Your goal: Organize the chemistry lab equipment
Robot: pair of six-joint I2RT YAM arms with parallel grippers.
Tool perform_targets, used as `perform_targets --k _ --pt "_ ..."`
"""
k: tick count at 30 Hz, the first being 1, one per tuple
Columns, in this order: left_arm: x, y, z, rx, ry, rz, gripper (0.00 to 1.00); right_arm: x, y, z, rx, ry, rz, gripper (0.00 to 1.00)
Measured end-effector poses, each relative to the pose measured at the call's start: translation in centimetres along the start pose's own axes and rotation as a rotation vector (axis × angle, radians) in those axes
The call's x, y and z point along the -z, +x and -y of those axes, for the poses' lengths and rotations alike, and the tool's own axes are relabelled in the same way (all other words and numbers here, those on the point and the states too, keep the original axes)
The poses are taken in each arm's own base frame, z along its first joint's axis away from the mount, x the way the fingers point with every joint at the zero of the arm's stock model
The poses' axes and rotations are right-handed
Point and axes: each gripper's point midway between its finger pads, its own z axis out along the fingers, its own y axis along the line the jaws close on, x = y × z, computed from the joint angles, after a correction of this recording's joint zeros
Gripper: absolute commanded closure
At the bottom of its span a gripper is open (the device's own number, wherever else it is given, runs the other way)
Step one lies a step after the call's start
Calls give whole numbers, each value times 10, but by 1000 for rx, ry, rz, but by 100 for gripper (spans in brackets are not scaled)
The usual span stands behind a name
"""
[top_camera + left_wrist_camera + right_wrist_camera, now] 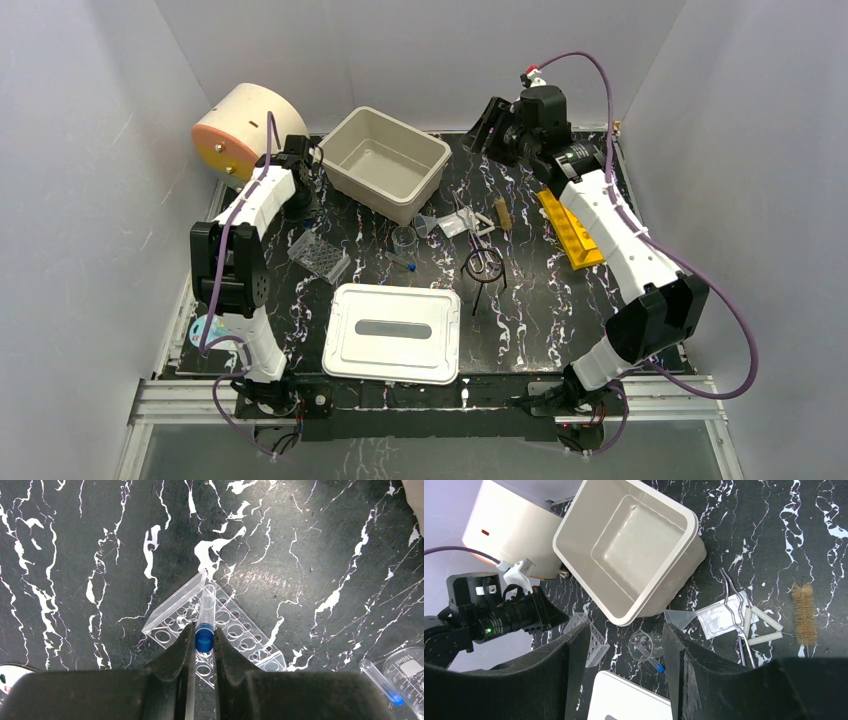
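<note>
My left gripper (202, 641) is shut on the blue cap of a clear vial (206, 609), held over a clear plastic tube rack (237, 630) that lies on the black marbled table. A second blue-capped vial (379, 681) lies beside the beaker (409, 672). My right gripper (624, 647) hangs open and empty, raised at the back right (495, 125). Below it lie the beaker (642, 646), funnel (676, 618), metal forceps (733, 602), white tubes (765, 629) and brush (804, 611). The black ring stand (483, 265) stands mid-table.
A cream bin (385, 160) sits open at the back centre. Its white lid (392, 332) lies at the front. A yellow rack (570, 228) lies by the right arm. The big cream cylinder (237, 130) stands at the back left corner.
</note>
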Motion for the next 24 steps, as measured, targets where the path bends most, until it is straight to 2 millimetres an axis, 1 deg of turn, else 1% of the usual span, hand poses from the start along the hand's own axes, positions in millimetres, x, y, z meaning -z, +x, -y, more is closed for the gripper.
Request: perform_targets --k 4,9,12,24 --pt "-1 0 0 -5 7 -3 95 8 -5 -2 -2 -1 22 37" --pt "-1 -1 -1 2 17 -7 85 17 -9 -4 0 -5 43 37" --pt "-1 -2 -2 7 20 -7 79 17 -8 -4 0 -4 42 37" --pt "8 -15 3 18 58 20 62 17 -8 -4 -1 -4 40 37"
